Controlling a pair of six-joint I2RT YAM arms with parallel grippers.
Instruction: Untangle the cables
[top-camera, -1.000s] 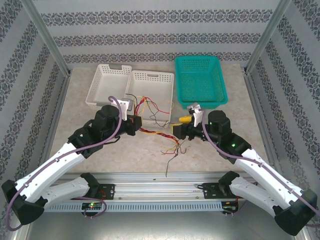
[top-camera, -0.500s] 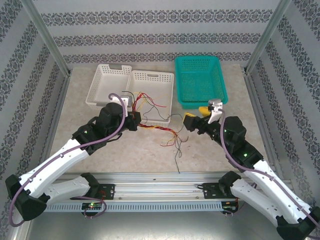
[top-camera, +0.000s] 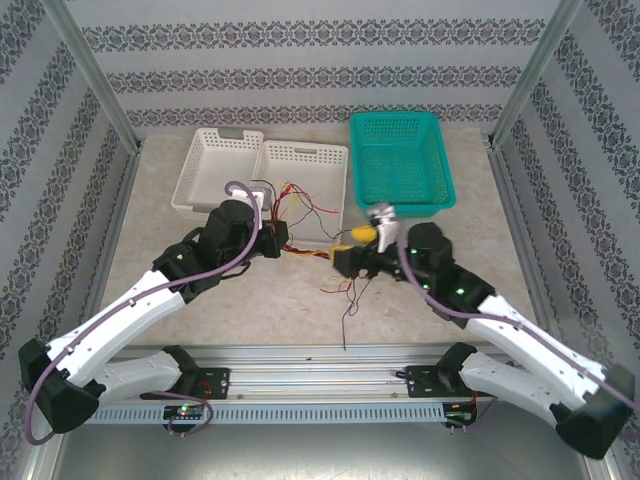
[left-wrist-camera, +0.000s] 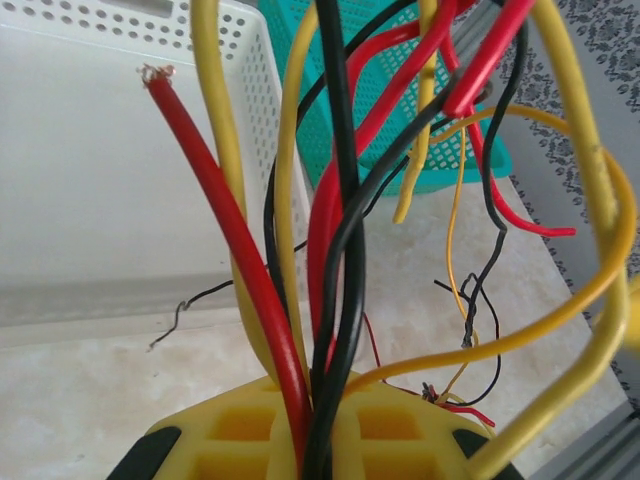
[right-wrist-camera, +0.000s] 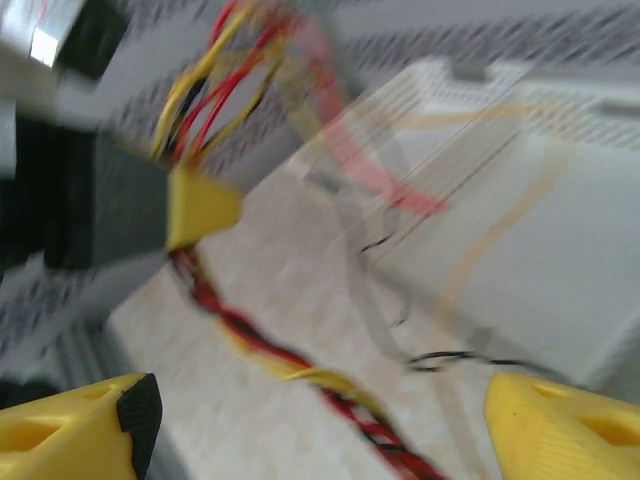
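Cables (top-camera: 308, 250): tangled bunch of thin yellow, red and black wires at the centre of the overhead frame, held up above the worktop (top-camera: 250, 300). The upper loops reach over the near wall of the right-hand white basket (top-camera: 305, 165), and loose ends trail toward the lower middle.
Left tool (top-camera: 277, 238): clamped tight on one end of the bunch. In the left wrist view the wires rise from between its yellow fingers (left-wrist-camera: 240, 430) at the bottom edge and fan toward the top of the frame.
Right tool (top-camera: 345, 255): jaws wide apart, gripping nothing, just right of the bunch at frame centre.
Right wrist view: blurred. The yellow fingertips (right-wrist-camera: 70, 430) sit in the two lower corners, and a twisted red, yellow and black strand hangs above the worktop between them, apart from both.
Baskets: second white basket (top-camera: 215, 165) beside the first, upper centre-left; teal basket (top-camera: 400, 160) to their right.
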